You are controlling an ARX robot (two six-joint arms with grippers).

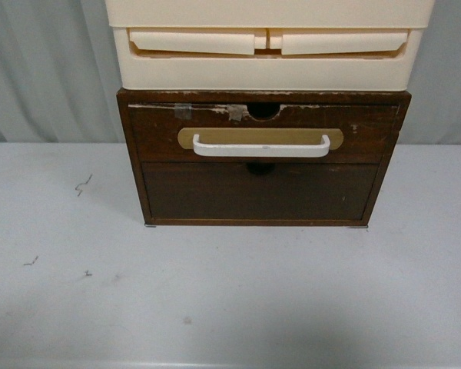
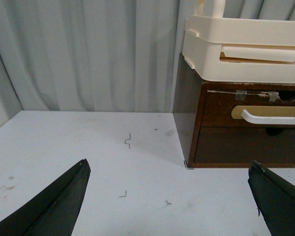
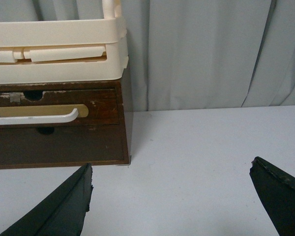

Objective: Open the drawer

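The drawer (image 1: 369, 132) is the upper, dark brown worn wooden front in a small brown cabinet (image 1: 131, 161). It has a white bar handle (image 1: 261, 148) on a tan oval plate, a half-round notch and tape on its top edge. It sits flush, shut. It also shows in the left wrist view (image 2: 216, 105) and the right wrist view (image 3: 101, 101). My left gripper (image 2: 169, 167) is open and empty above the table, short of the cabinet's left corner. My right gripper (image 3: 171, 169) is open and empty, short of its right corner. Neither arm shows in the front view.
A plain handleless brown drawer front (image 1: 257, 192) lies below the drawer. Cream plastic drawers (image 1: 269, 46) stand on the cabinet. The cabinet stands on a white table (image 1: 215, 300) with small dark marks (image 1: 83, 184). Grey curtains (image 1: 46, 69) hang behind.
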